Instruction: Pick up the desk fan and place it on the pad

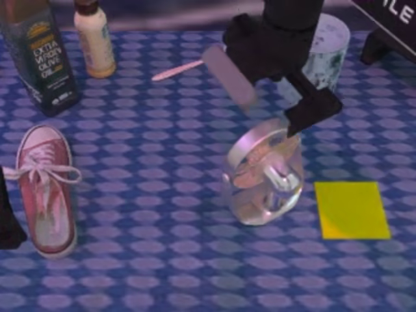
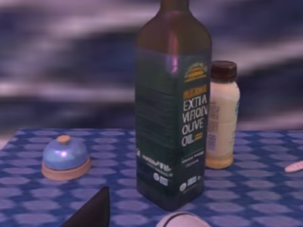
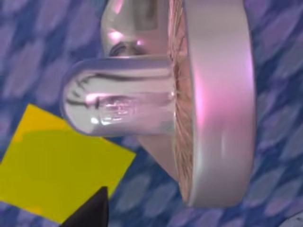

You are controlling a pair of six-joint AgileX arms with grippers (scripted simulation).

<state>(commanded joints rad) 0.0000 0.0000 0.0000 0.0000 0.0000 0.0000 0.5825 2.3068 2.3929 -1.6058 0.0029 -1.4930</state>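
Observation:
The shiny silver desk fan (image 1: 263,174) stands in the middle of the table, ring housing and hub knob showing. It fills the right wrist view as the fan (image 3: 208,94). My right gripper (image 1: 268,114) hovers open just behind and above it, one finger on each side and nothing held. One dark fingertip (image 3: 92,210) shows over the pad's edge. The flat yellow pad (image 1: 351,209) lies bare just right of the fan, also seen as the pad (image 3: 57,170). My left arm (image 1: 6,221) is parked at the left edge, its fingertip (image 2: 92,210) near the shoe.
An olive oil bottle (image 1: 39,55) and a cream bottle (image 1: 94,39) stand at the back left. A pink shoe (image 1: 45,188) lies at the left. A pink stick (image 1: 179,70) and a speckled mug (image 1: 328,52) sit behind the right arm. A blue bell (image 2: 65,158) sits beyond the bottle.

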